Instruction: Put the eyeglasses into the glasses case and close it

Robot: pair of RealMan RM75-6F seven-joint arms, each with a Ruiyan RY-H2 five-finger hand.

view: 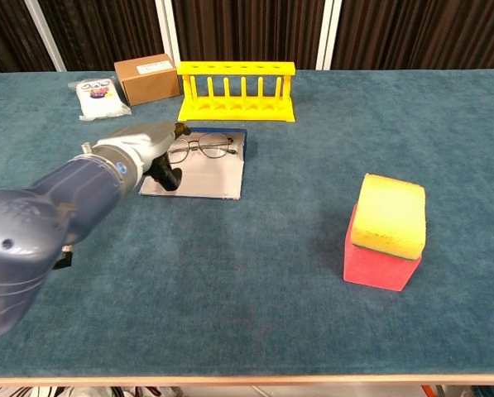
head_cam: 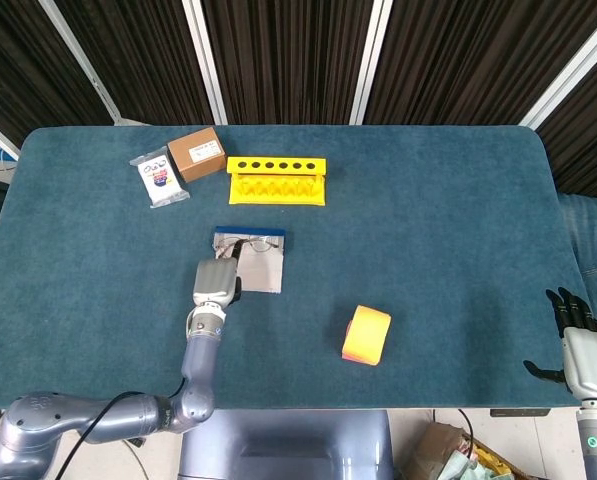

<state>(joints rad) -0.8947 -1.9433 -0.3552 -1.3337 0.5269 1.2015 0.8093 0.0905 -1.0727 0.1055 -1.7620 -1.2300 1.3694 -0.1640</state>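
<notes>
Eyeglasses (view: 203,147) already lie in open glasses case (view: 199,174), around 10 o'clock on surface (head_cam: 428,260). Lid not yet closed. Left robot hand (view: 151,149) at case's 9 o'clock edge, grip cannot tell. Right robot hand (head_cam: 576,335) idle at 4 o'clock, fingers apart, empty

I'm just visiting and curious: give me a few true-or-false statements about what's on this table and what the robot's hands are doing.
1. The eyeglasses lie on the open glasses case. True.
2. The left hand is at the case's left edge. True.
3. The right hand is holding the eyeglasses. False: it is off at the table's right edge, fingers spread, holding nothing.
4. The yellow test tube rack is full of tubes. False: its holes look empty.
5. The sponge sits inside the case. False: it stands apart on the table, to the case's right.
</notes>
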